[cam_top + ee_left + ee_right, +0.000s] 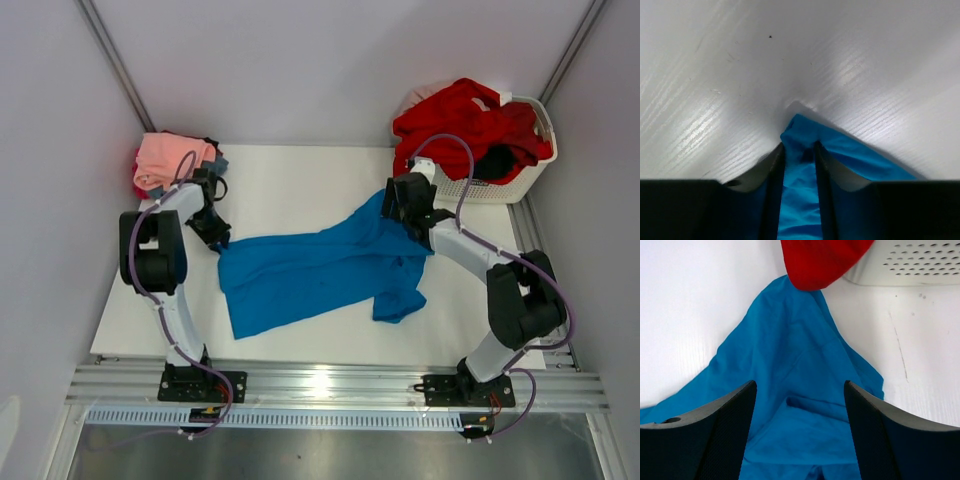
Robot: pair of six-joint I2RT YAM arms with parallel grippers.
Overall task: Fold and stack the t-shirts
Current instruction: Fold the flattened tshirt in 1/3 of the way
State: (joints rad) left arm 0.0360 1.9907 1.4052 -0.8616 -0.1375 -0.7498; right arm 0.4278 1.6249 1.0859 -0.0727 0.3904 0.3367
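Note:
A bright blue t-shirt (310, 270) lies spread and rumpled across the middle of the white table (300, 180). My left gripper (215, 238) sits at the shirt's left corner. In the left wrist view its fingers (800, 150) are closed on a pinched tip of the blue cloth (855, 155). My right gripper (405, 210) hovers over the shirt's far right peak. Its jaws (800, 390) stand wide apart above the blue fabric (790, 340), holding nothing. A salmon pink t-shirt (170, 158) tops a small pile at the back left.
A white slatted basket (520, 180) stands at the back right, with a red t-shirt (470, 125) heaped over it and black cloth (495, 160) inside. The red cloth (820, 260) hangs just beyond the blue shirt's peak, beside the basket wall (910, 262). Walls close in on three sides.

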